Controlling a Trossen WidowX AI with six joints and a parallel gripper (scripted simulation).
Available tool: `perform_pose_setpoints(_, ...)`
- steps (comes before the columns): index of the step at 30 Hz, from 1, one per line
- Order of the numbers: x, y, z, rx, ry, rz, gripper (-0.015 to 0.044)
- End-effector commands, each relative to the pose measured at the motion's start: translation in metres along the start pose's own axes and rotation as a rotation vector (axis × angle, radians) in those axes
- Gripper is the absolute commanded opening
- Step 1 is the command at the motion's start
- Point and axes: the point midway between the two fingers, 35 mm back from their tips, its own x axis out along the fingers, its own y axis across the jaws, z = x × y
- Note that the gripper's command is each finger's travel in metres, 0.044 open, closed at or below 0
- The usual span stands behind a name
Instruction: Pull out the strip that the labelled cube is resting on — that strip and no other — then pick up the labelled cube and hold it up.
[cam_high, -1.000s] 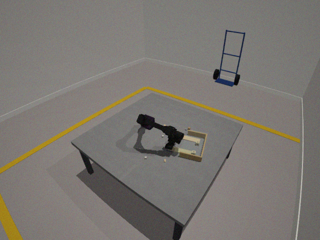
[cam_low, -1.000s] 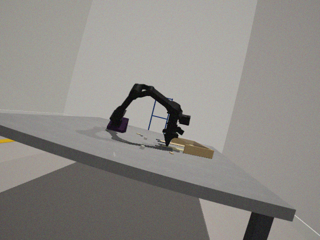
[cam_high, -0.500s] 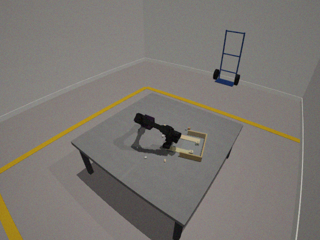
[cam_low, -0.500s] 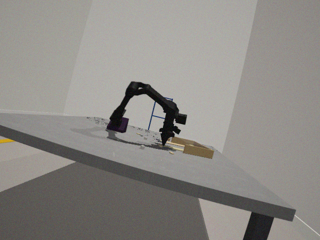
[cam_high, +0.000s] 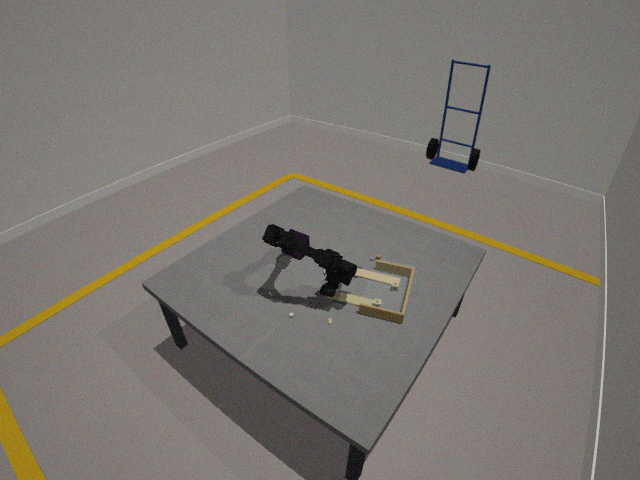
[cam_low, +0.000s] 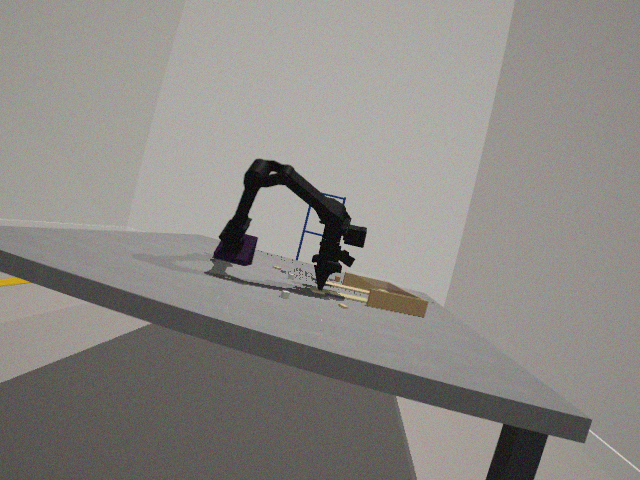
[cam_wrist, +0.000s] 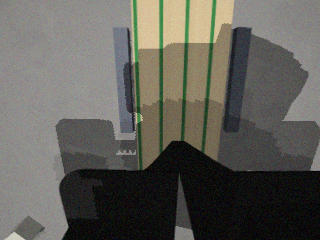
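Seemingly mid-pull, the gripper (cam_wrist: 178, 150) holds the green-lined strip (cam_wrist: 175, 75) beside the wooden tray (cam_high: 408, 289); cube unlifted.

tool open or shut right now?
Shut, holding the strip. In the wrist view the tool has its two dark fingers apart, one at each edge of the green-striped strip.

Dim, flat, grainy; blocky shadows left of arm (cam_high: 310, 253) on table (cam_high: 289, 372); no glare.
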Motion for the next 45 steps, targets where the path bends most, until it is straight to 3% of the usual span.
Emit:
perform_pose_setpoints(1, 0.006, 0.0, -0.01, -0.008, 0.02, 0.005, 0.0)
perform_pose_setpoints(45, 0.005, 0.0, -0.078, -0.01, 0.022, 0.005, 0.0)
